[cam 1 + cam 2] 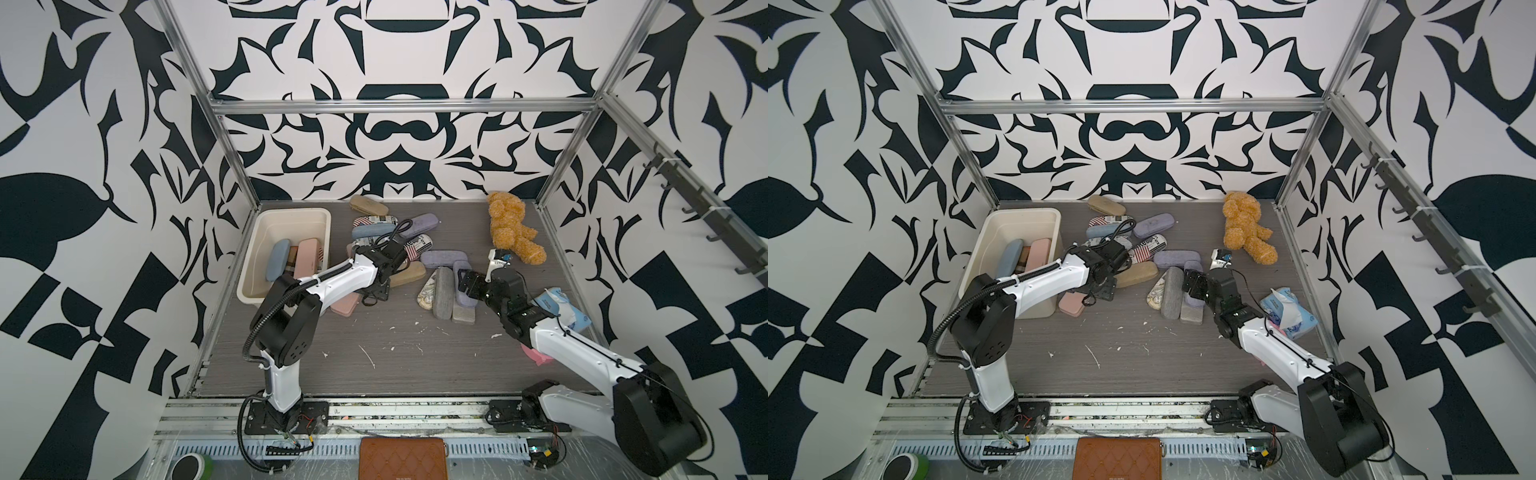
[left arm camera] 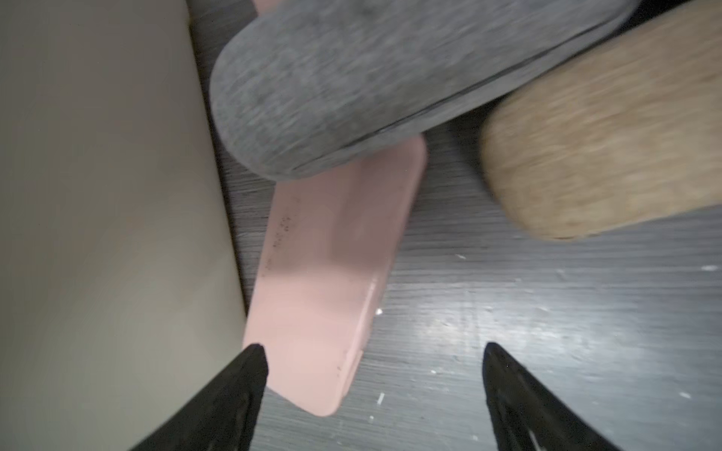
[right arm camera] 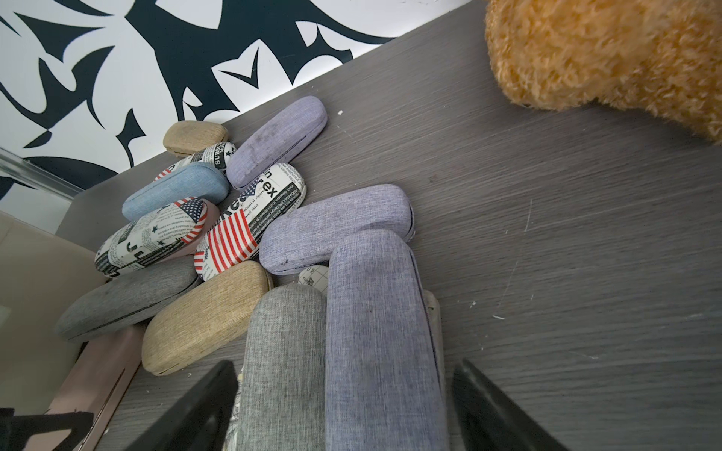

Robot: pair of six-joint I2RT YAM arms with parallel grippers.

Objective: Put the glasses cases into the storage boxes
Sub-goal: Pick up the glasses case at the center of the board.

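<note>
Nearest us, off the near edge of the tabletop point(image 1: 415, 365), lies one brown quilted wallet point(image 1: 402, 459). From that edge the left arm point(image 1: 340, 278) rises, folds at its elbow and stretches its white forearm out beside the right wall of the one cream storage box point(image 1: 286, 222) in the far left corner. The left gripper point(image 2: 373, 347) points down with jaws spread wide and nothing between them. One fingertip point(image 2: 250, 371) is at the end of a pink case point(image 2: 328, 273) lying flat just beside the box. The right arm point(image 1: 582, 349) reaches low from the near right corner toward the middle. The right gripper point(image 3: 345, 363) is likewise spread, straddling the ends of a grey case point(image 3: 285, 371) and a lilac case point(image 3: 379, 332) that lie side by side; we cannot tell whether it touches them. Inside the box we count four: a blue case point(image 1: 277, 259), a plaid case point(image 1: 291, 266), a pale pink case point(image 1: 309, 257) and a red-striped case. Loose between box and middle we count three lilac, two dark grey, two tan cases point(image 3: 207, 316), three flag-print cases point(image 3: 250, 222) and one light blue case point(image 3: 176, 191); others are partly buried. One teddy bear point(image 1: 511, 226) lies in the far right corner, one blue-white packet point(image 1: 561, 309) by the right edge.
</note>
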